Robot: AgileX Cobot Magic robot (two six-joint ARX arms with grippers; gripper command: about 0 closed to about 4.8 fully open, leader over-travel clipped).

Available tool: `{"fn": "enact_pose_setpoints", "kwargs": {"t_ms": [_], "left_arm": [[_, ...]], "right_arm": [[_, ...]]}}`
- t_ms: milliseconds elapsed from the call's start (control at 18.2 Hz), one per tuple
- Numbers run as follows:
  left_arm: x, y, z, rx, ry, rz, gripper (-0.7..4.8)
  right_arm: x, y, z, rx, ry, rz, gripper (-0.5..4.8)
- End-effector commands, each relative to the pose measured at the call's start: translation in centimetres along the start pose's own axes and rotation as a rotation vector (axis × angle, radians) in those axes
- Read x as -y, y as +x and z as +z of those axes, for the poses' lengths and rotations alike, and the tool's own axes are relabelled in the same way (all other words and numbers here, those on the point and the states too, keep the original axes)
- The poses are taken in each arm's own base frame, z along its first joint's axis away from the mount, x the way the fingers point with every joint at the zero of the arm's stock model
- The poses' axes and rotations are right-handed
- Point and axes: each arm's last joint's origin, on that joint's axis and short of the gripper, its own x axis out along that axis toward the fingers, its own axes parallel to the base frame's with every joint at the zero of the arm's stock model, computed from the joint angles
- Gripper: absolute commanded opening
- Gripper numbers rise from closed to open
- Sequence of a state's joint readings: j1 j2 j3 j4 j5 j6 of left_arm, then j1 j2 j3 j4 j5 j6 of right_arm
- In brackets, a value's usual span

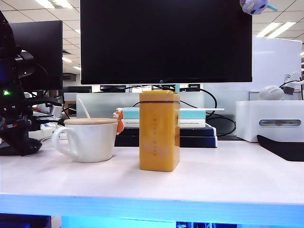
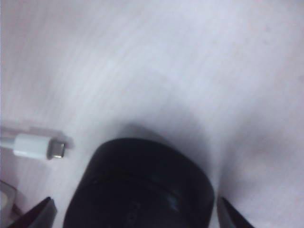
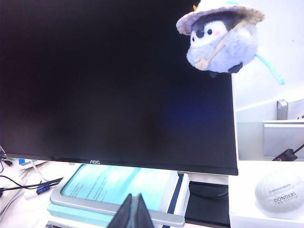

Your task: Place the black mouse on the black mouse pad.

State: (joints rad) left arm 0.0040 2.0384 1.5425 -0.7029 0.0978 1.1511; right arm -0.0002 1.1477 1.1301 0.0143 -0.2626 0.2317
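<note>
Nothing placed yet: I see my left gripper [image 2: 135, 211] spread wide around the black mouse [image 2: 140, 187], not gripping; right gripper [image 3: 134, 211] pinched shut, empty, facing the monitor [image 3: 114, 80]; black mouse pad [image 1: 284, 148] waits.

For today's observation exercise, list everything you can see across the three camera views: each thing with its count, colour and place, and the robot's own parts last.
Monitor: one, black, back of the table.
Plush penguin: one, grey-blue with a straw hat, on the monitor's top right corner.
Mug: one, white with a wooden lid, left of centre.
Container: one, yellow, centre front.
Books: a stack, teal over dark navy, under the monitor.
White box: one, right side.
Black mouse pad: one, right edge of the table.
Black mouse: one, on the table by a white cable plug.
Left gripper: open, fingers either side of the mouse.
Right gripper: shut, raised, facing the monitor.
</note>
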Motion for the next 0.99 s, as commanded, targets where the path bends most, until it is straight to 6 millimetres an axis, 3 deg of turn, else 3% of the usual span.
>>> {"fn": "enact_pose_setpoints", "kwargs": {"t_ms": [55, 714, 769, 879, 989], "left_arm": [[0.00, 0.89, -0.42, -0.016, -0.007, -0.010, 4.79], [0.08, 0.77, -0.62, -0.087, -0.010, -0.005, 4.79], [0.07, 0.76, -0.66, -0.100, -0.010, 0.000, 4.35], [0.05, 0.76, -0.68, -0.108, -0.009, 0.005, 2.16], [-0.05, 0.75, -0.64, -0.104, -0.009, 0.014, 2.05]], "right_arm": [[-0.17, -0.17, 0.57, 0.039, -0.007, 0.012, -0.04], [-0.21, -0.18, 0.71, 0.052, -0.011, 0.018, -0.04], [-0.22, -0.18, 0.72, 0.054, -0.012, 0.018, -0.04], [-0.23, -0.18, 0.77, 0.059, -0.013, 0.019, -0.04], [-0.24, -0.19, 0.82, 0.064, -0.014, 0.021, -0.04]]}}
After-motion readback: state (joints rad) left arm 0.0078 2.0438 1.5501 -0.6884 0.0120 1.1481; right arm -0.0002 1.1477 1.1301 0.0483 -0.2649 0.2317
